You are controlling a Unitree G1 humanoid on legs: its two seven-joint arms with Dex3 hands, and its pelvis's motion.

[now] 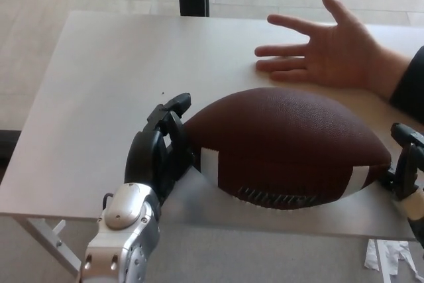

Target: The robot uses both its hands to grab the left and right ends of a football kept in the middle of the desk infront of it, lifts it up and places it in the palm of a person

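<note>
Left hand [162, 147] is pressing against the left end of the football [288, 147], its black fingers [173, 107] curled round the tip, thumb hidden behind the palm. Bare desk [99, 91] is lying open to its left, out to the left edge. The football is lying lengthwise near the front edge of the desk, middle to right, white stripes at both ends, printed lettering facing the camera. Beyond it, with almost no gap in view, a person's open hand [331, 48] is resting palm up, fingers spread, dark sleeve [409, 87] at the right edge. Right hand [405, 170] is touching the football's right tip; only part is showing at the frame edge, finger spread cannot be told.
</note>
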